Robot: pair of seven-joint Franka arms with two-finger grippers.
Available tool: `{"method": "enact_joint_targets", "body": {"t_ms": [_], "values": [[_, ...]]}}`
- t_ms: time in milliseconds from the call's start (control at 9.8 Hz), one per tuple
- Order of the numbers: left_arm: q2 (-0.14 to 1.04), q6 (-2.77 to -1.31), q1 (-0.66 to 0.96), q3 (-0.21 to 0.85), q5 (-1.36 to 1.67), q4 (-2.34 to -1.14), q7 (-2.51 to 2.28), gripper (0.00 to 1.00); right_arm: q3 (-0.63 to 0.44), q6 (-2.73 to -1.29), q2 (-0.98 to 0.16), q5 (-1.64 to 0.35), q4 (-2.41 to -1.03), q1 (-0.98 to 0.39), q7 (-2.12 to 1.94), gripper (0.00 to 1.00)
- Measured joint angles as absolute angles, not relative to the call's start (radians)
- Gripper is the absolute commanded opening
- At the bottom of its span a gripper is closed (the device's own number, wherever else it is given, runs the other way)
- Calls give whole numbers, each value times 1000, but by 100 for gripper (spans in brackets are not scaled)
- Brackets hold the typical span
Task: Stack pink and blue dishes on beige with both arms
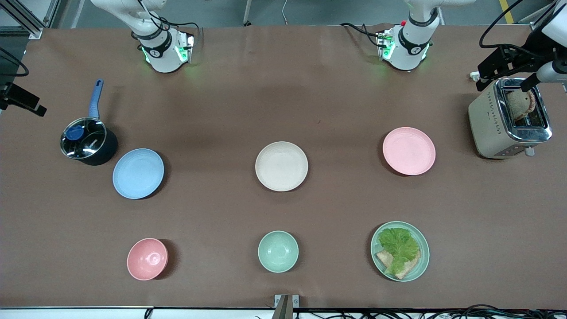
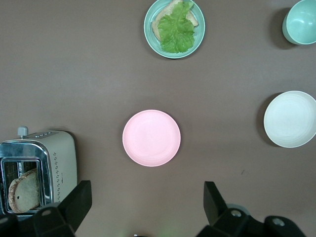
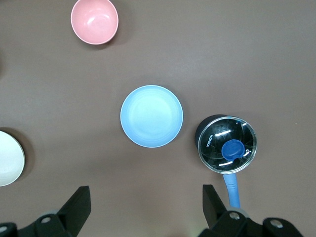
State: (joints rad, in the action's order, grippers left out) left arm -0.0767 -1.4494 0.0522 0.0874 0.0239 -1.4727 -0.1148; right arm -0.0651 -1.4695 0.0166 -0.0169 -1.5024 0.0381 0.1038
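Observation:
The beige plate (image 1: 281, 166) lies mid-table, also showing in the left wrist view (image 2: 290, 119) and partly at the edge of the right wrist view (image 3: 7, 158). Toward the left arm's end lies the pink plate (image 1: 409, 150), with my left gripper (image 2: 146, 197) high over the bare table beside it (image 2: 151, 138), fingers (image 2: 81, 197) wide open and empty. Toward the right arm's end lies the blue plate (image 1: 138, 173). My right gripper (image 3: 145, 197) hangs open high above the table next to it (image 3: 151, 116). Both grippers show partly in the front view, at its side edges, and the arm bases at its top edge.
A lidded dark pot (image 1: 87, 141) with a blue handle stands close to the blue plate. A toaster (image 1: 509, 118) holding bread stands at the left arm's end. Nearer the front camera sit a pink bowl (image 1: 147, 258), a mint bowl (image 1: 278, 251) and a mint plate with lettuce (image 1: 400, 250).

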Motion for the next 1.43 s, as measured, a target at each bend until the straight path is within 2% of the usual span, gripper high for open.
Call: {"method": "enact_joint_targets", "body": {"t_ms": [612,816,1020,1224,1429], "values": [[-72,-1449,52,59,24,-1484,-116,100,-68,-1468,16,-17,-1508,40,80,100],[-60,-1464,54,40,24,-1521,-113,99,-86,-1486,1,-31,-1556,43,41,100],[-34,-1590,54,-15,27,-1645,-41,99,-122,-1590,-62,-70,-1660,53,-30,100],[0,-1778,52,-73,32,-1828,74,99,-146,-1729,-171,-115,-1751,70,-132,100],[79,-1929,50,-94,91,-1958,183,99,-178,-1823,-299,-189,-1779,82,-262,100]]}}
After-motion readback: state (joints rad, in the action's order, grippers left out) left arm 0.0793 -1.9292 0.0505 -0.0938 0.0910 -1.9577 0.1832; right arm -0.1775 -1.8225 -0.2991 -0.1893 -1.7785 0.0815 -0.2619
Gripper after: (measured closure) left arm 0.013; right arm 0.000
